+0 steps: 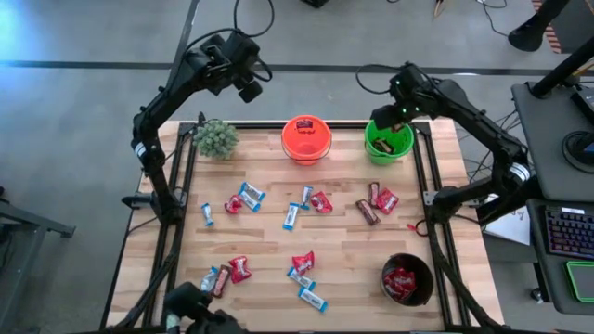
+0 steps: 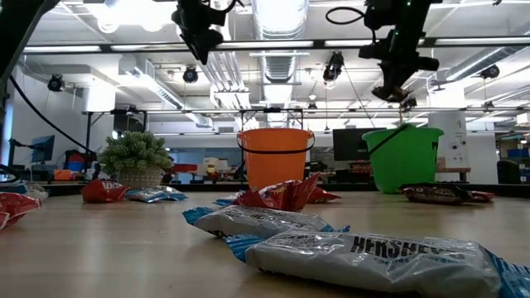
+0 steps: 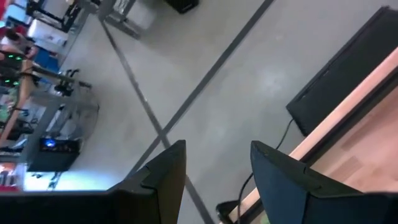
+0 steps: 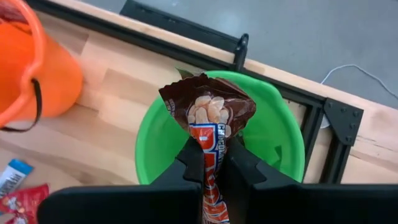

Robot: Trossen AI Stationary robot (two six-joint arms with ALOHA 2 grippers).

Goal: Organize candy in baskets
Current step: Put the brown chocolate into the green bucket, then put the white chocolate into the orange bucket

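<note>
The green basket (image 1: 389, 144) gapes open under the right pincer (image 4: 211, 165); the orange basket (image 1: 306, 139) stands near beside it, bare tabletop (image 1: 343, 237) between scattered candy (image 1: 291, 216).

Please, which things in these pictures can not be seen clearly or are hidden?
- Inside of the round green plastic basket: right wrist view, partly covered by the brown peanut candy packet in the right gripper.
- Inside of the orange basket: low view, its wall hides it.
- Black basket: high view, contents too small to count.
</note>
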